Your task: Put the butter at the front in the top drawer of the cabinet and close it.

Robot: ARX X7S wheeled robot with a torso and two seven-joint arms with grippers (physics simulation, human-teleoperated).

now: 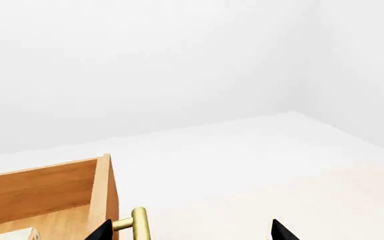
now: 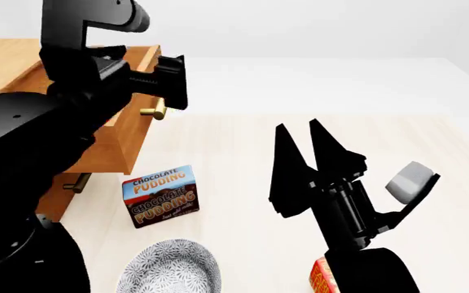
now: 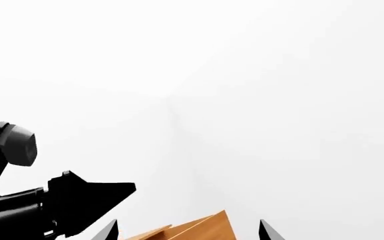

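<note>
The cabinet (image 2: 7,67) stands at the left with its top drawer (image 2: 129,116) pulled out. My left gripper (image 2: 175,83) hovers open just above the drawer's brass handle (image 2: 154,112). In the left wrist view the handle (image 1: 138,225) stands between the spread fingertips (image 1: 102,231), close to one of them, of that gripper (image 1: 190,232). A pale corner of something (image 1: 18,234) lies inside the drawer; I cannot tell what it is. One red-and-orange butter carton (image 2: 322,278) shows at the bottom edge, mostly hidden by my right arm. My right gripper (image 2: 297,127) points up, open and empty.
A chocolate pudding box (image 2: 159,195) stands in front of the cabinet, with a patterned bowl (image 2: 169,268) nearer me. The lower drawer's brass handle (image 2: 76,183) juts out below. In the right wrist view a cabinet corner (image 3: 199,230) and my left arm (image 3: 58,205) show beyond the right gripper (image 3: 188,232).
</note>
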